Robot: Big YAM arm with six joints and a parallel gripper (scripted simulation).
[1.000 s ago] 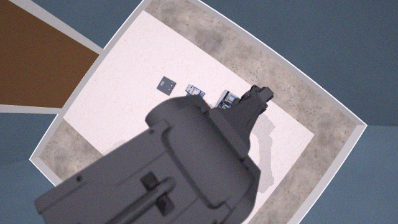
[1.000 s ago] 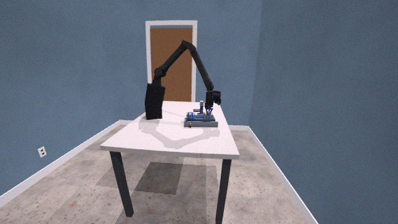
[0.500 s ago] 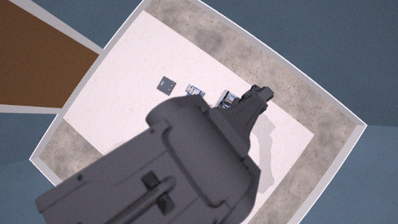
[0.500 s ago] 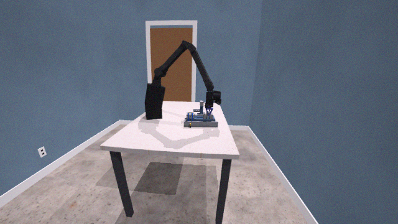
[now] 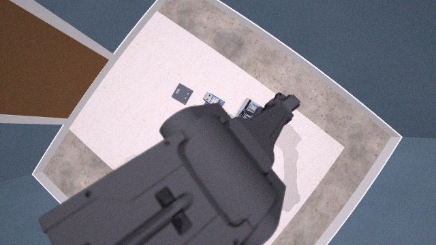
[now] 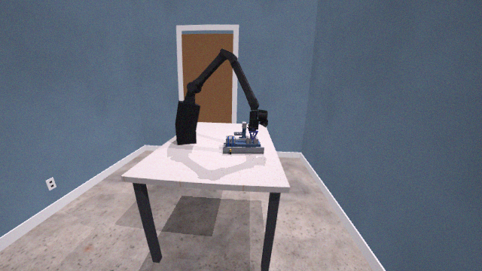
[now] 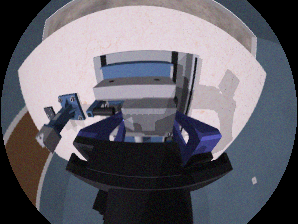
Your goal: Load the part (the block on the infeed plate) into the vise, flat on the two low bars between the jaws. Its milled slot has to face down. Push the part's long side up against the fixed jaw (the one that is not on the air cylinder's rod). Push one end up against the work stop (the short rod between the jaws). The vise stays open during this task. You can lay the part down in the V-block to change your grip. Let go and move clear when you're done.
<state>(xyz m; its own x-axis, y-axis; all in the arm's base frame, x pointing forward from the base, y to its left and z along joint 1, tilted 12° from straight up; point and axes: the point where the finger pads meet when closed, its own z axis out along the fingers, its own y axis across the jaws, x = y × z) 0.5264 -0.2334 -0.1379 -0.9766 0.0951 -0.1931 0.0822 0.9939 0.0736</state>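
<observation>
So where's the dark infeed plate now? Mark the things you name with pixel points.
In the top view, the infeed plate (image 5: 182, 94) lies on the white table, left of the small blue-and-grey fixture (image 5: 213, 99).
</observation>
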